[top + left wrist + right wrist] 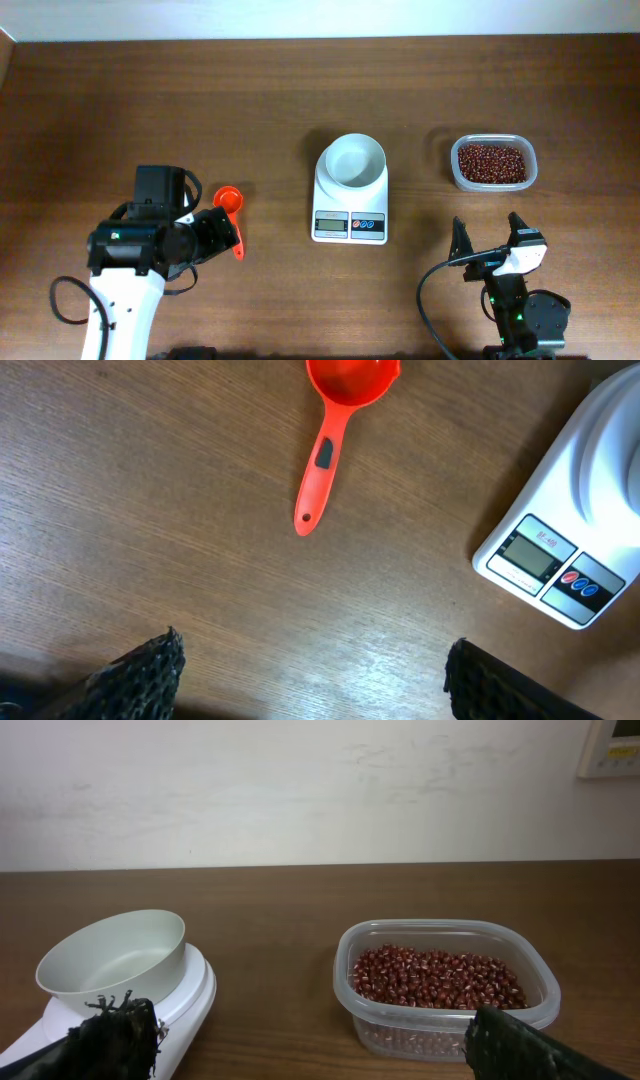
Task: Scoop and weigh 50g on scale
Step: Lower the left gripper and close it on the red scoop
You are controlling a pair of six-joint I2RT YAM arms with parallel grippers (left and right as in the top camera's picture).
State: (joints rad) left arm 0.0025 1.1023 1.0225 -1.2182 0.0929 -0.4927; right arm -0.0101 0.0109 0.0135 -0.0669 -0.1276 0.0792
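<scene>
The left claw [315, 685] stands released, its two black textured fingers [145, 670] wide apart over bare wood of the table [150, 510], with nothing between them. Just ahead of it lies an orange-red measuring scoop [325, 450], flat on the table and untouched. Its handle tip points back toward the claw, and its cup is at the far end, partly cut off by the top edge of the wrist view. Ahead and to this claw's right sits the scale [560, 560], with its grey display and its red and blue round buttons on the near face. It is well apart from the scoop.

The right claw [315, 1045] is also released, its fingers [520, 1045] spread wide and gripping nothing. Ahead and to its left is the same scale, with a white round bowl [115, 960] upright on top; the bowl looks empty. Ahead and to its right stands a clear rectangular plastic tub [445, 980] holding red beans. The tub is apart from the scale, with a strip of wood between them. Seen from overhead, the scale stands between the two claws, farther out than either, and the tub is a little farther out again. Beyond the table's far edge rises a pale wall [300, 790].
</scene>
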